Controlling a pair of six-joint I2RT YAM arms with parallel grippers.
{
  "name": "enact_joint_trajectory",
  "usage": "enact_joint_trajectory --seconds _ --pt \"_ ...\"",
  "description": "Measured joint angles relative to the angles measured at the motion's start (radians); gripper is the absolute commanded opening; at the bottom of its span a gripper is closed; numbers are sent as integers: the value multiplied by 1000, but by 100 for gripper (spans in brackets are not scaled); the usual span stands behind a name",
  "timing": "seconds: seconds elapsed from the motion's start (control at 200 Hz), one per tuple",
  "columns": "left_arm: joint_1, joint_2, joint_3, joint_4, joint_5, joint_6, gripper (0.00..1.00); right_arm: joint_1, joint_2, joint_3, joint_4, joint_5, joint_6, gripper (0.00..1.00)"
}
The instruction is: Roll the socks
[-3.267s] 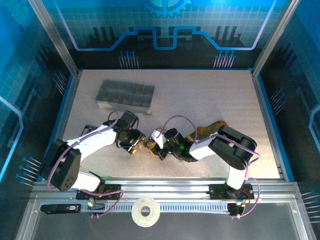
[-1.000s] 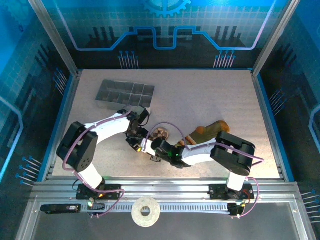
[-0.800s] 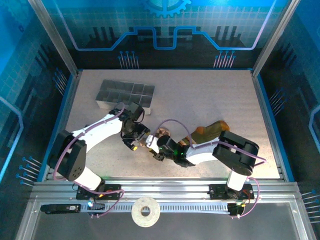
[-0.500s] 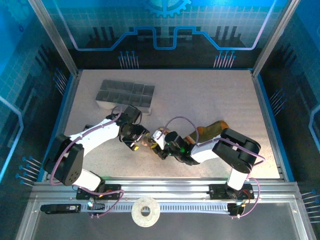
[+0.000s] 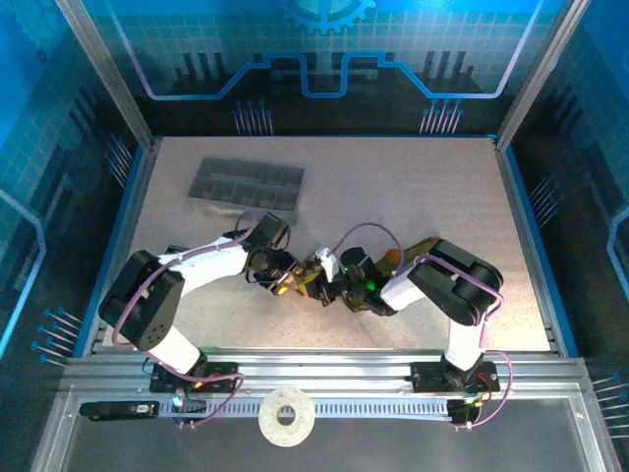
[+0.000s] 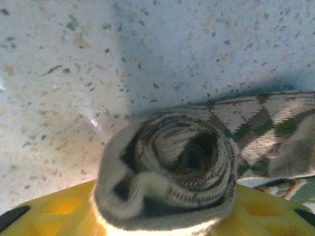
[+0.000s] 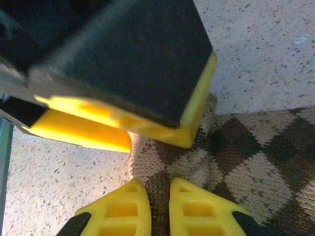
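The beige-and-brown diamond-checkered sock (image 7: 236, 147) lies on the speckled table, one end wound into a spiral roll (image 6: 167, 164). My left gripper (image 6: 165, 199) is closing on that roll, a yellow finger on each side of it. My right gripper (image 7: 159, 183) faces it and is shut on a narrow pinch of the same sock just behind the roll. The left gripper's black-and-yellow finger (image 7: 123, 64) hangs over the sock close ahead. From above, both grippers (image 5: 287, 282) (image 5: 320, 287) meet at the table's front middle. The olive sock's mustard toe (image 5: 421, 250) pokes out behind the right arm.
A grey compartmented tray (image 5: 241, 207) stands at the back left, clear of both arms. A white tape roll (image 5: 286, 418) rests on the front rail. Bare table stretches to the right and toward the back.
Both arms have swung within the last second. The left gripper has narrowed around the rolled end, and the right gripper has shifted slightly right, so the two meet at the roll.
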Motion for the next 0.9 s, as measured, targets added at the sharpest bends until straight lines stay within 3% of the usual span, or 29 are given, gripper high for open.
enact_joint_trajectory --seconds 0.215,0.51,0.675,0.896 --pt "-3 30 2 29 -4 31 13 -13 -1 30 -53 -25 6 0" --pt "34 -106 -105 -16 -85 -9 0 38 28 301 -447 -58 -238 0" --pt "36 -245 -204 -112 -98 -107 0 129 40 387 -570 -61 -439 13" --pt "28 -165 -127 -200 -63 -197 1 194 -81 257 -533 69 -586 50"
